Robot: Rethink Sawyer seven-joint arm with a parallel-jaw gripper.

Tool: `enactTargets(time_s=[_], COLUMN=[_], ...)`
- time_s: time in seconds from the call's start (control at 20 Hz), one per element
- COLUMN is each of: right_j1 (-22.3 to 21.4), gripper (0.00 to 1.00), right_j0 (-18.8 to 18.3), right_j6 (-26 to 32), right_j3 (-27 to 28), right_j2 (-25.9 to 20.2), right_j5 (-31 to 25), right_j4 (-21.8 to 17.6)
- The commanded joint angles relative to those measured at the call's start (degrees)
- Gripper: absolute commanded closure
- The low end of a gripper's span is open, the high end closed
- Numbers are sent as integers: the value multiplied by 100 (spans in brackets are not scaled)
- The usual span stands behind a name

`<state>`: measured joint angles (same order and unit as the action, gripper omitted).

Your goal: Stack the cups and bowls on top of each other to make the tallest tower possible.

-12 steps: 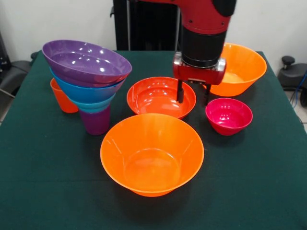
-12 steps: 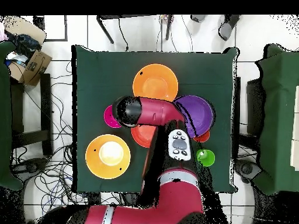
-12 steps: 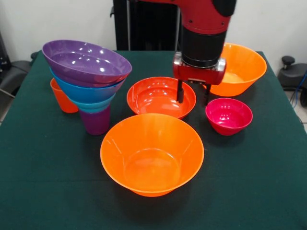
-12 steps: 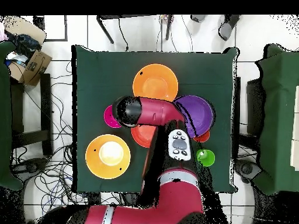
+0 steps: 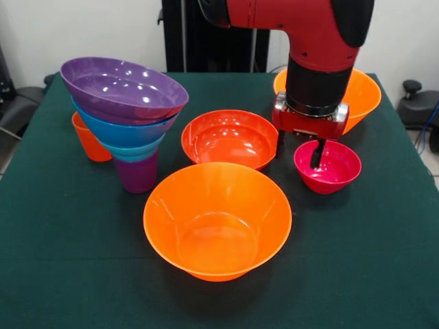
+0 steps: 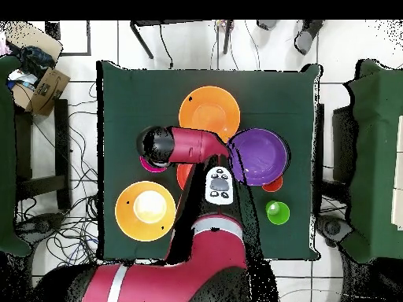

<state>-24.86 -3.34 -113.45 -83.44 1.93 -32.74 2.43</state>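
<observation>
The tower stands at the left: a purple tumbler carries a teal bowl, a blue bowl and a tilted purple bowl. An orange cup stands behind it. A green cup shows only in the overhead view. A small magenta bowl sits at the right. My gripper is open astride its left rim, one finger inside the bowl and the other outside. A shallow red-orange bowl lies in the middle. One large orange bowl sits in front, the other behind the arm.
The dark green cloth covers the table. In the overhead view the arm hides the gripper and most of the magenta bowl. Chairs and cables surround the table.
</observation>
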Motion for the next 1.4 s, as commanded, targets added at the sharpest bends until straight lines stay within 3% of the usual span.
enactTargets(time_s=[0.05, 0.55, 1.05, 1.4], right_j1=[376, 475, 186, 252], gripper=[0, 0, 0, 0], right_j0=[133, 524, 354, 345], right_j6=[-982, -1317, -1037, -1058], right_j3=[497, 199, -221, -213], right_j2=[97, 968, 743, 710], right_j5=[224, 588, 659, 614], right_j4=[25, -93, 44, 117])
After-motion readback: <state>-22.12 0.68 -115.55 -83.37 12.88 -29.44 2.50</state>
